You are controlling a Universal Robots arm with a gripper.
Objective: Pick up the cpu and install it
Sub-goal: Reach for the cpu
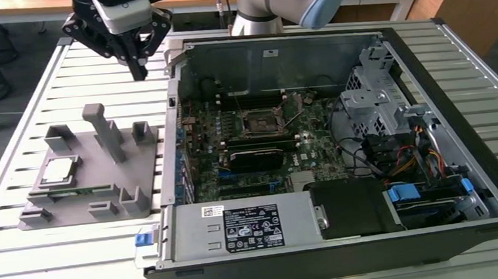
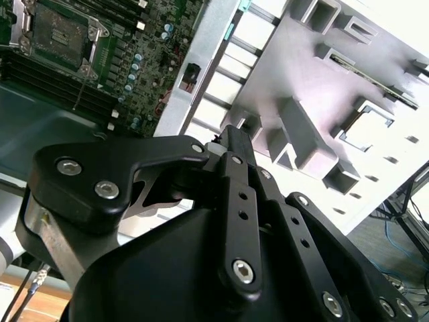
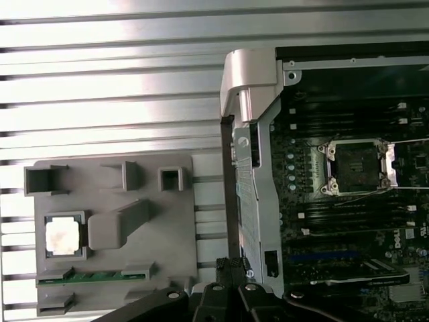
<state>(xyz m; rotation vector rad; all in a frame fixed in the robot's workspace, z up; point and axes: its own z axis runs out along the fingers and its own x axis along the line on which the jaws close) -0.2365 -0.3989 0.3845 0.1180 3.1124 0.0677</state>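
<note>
The slatted metal surface lies below the fingers, which hang above it touching nothing. The open computer case takes up the surface on the exterior view's right of the fingers. Its near wall stands just beside them, and they hover outside it, close to its corner.

The motherboard lies flat inside the case, lower than the fingers and past that wall. The grey plastic fixture rests on the surface outside the case, below the fingers and toward the camera in the exterior view. Its short back post nearest the case is the part closest under them.

The arm's black linkage leads to the fingers, which in the second wrist view are pressed together at the tip with nothing between them. The first wrist view shows them over the gap between fixture and case.

The bare socket, with its frame, sits on the board well apart from the fingers, on the exterior view's right of them. A green memory stick lies in a slot along the fixture's edge, away from the fingers.

The cpu lies flat in a square pocket of the fixture, silvery top up. It is well apart from the fingers, lower than them and on the exterior view's left. In the first wrist view the cpu sits just beside the memory stick.
</note>
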